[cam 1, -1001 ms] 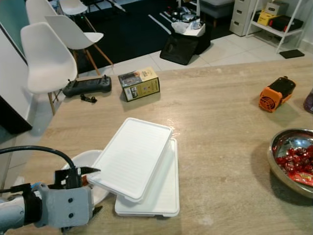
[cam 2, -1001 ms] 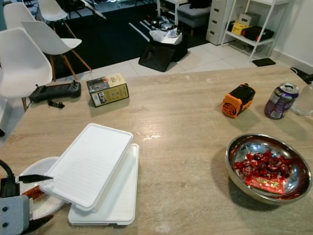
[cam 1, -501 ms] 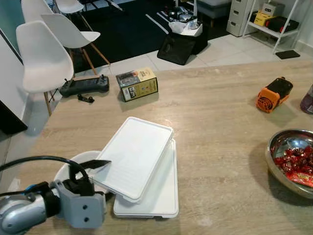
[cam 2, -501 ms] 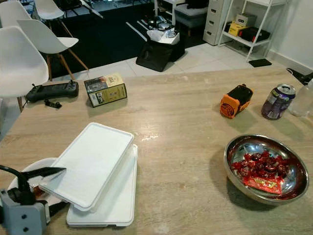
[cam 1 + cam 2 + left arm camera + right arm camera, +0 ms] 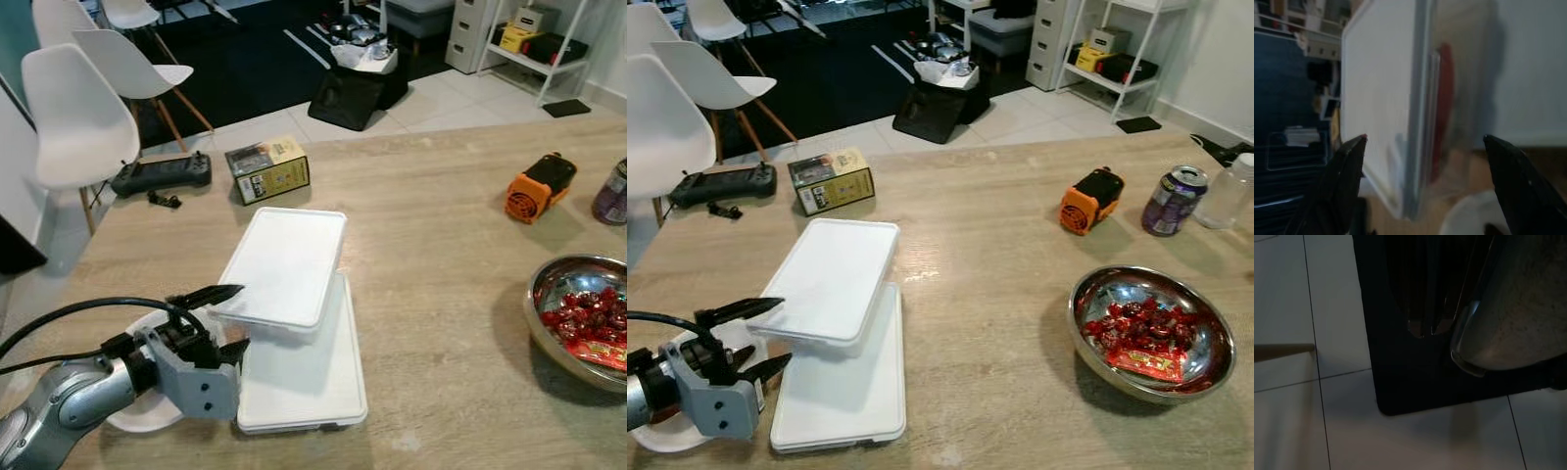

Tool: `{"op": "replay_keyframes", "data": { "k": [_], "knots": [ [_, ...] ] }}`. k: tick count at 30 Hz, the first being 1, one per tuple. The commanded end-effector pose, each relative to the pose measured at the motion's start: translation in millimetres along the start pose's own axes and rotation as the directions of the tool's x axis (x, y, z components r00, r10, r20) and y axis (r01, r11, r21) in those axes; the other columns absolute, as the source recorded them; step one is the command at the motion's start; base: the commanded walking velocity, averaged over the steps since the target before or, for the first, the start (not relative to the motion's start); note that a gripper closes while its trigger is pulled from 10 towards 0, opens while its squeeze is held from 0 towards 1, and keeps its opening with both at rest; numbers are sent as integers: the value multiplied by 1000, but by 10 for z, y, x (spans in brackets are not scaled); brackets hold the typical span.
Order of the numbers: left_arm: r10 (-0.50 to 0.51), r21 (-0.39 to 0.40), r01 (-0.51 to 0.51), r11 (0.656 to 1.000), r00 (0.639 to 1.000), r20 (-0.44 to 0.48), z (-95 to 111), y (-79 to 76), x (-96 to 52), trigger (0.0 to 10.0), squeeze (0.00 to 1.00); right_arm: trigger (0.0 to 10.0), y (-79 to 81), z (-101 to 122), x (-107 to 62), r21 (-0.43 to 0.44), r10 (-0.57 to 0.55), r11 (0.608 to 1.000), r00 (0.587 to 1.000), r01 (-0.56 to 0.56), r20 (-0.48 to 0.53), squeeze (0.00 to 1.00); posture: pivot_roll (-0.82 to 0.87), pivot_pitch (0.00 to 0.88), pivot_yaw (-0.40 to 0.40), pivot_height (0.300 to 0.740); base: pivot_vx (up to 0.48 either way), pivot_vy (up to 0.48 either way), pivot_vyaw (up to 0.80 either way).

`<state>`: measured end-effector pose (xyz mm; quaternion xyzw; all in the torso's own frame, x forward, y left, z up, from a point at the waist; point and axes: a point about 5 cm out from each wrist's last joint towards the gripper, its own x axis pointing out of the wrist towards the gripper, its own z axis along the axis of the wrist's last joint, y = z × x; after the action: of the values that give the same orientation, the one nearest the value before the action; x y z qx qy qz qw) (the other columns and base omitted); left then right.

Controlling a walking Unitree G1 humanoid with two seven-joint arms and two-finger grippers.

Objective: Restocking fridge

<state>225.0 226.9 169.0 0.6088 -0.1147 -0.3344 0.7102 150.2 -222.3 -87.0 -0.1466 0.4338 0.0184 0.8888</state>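
Observation:
Two flat white containers lie stacked on the wooden table. The upper container point(image 5: 284, 264) rests askew on the lower container point(image 5: 304, 367). My left gripper point(image 5: 230, 318) is open at the upper one's near left corner, one finger above its edge and one below. In the left wrist view the container's edge point(image 5: 1418, 112) stands between the two fingers point(image 5: 1347, 166), and something red shows through its wall. A white dish point(image 5: 132, 416) lies under my left wrist. The right wrist view looks down at a dark mat point(image 5: 1415, 377) on a tiled floor.
A yellow box point(image 5: 267, 168) and a black controller point(image 5: 162, 173) sit near the table's far left edge. An orange device point(image 5: 534, 186), a purple can point(image 5: 1172, 201) and a clear bottle point(image 5: 1227, 191) stand far right. A steel bowl point(image 5: 1097, 294) of red sweets is near right. White chairs point(image 5: 69, 108) stand beyond.
My left gripper has moved right and forward to the upper container's corner. That container has turned and slid farther from me on the lower one. The camera has shifted a little.

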Motion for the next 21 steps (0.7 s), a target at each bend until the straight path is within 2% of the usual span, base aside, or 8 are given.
{"op": "replay_keyframes", "data": {
  "k": [1, 6, 9, 10, 11, 14, 17, 21],
  "knots": [
    [-83, -1, 83, 997, 994, -71, -102, -204, -24, 10000, 0, 10000, 50, -74, -22, 11, 8, 1000, 1000, -8, -22, 0, 87, 128, 65, 740, 0, 0, 0],
    [-67, -30, 65, 997, 994, -89, -125, -288, -46, 10000, 0, 10000, 54, -95, -30, 11, 9, 1000, 1000, -9, -28, 0, 87, 135, 65, 740, 0, 0, 0],
    [7, -77, -9, 997, 1000, -27, -29, -197, -46, 10000, 0, 10000, 54, -98, -31, 11, 9, 1000, 1000, -9, -29, 0, 87, 135, 65, 740, 0, 0, 0],
    [67, -151, -60, 987, 997, 38, 110, -62, -48, 10000, 0, 10000, 50, -98, -31, 9, 9, 1000, 1000, -9, -29, 0, 90, 136, 64, 740, 0, 0, 0],
    [67, -151, -60, 987, 997, 38, 110, -62, -48, 10000, 0, 10000, 50, -98, -31, 9, 9, 1000, 1000, -9, -29, 0, 90, 136, 64, 740, 0, 0, 0],
    [103, -215, -79, 973, 989, 103, 296, 95, -52, 10000, 0, 10000, 44, -97, -30, 7, 9, 1000, 1000, -9, -29, 0, 90, 138, 62, 740, 0, 0, 0],
    [155, -218, -117, 969, 973, 168, 493, 363, -35, 10000, 0, 10000, 44, -87, -25, 1, 12, 1000, 999, -12, -29, 0, 103, 137, 59, 740, 0, 0, 0],
    [83, -226, -37, 973, 977, 197, 566, 451, -76, 10000, 0, 10000, 56, -64, -17, -2, 17, 1000, 1000, -17, -25, 0, 106, 135, 58, 740, 0, 0, 0]
  ]
}}
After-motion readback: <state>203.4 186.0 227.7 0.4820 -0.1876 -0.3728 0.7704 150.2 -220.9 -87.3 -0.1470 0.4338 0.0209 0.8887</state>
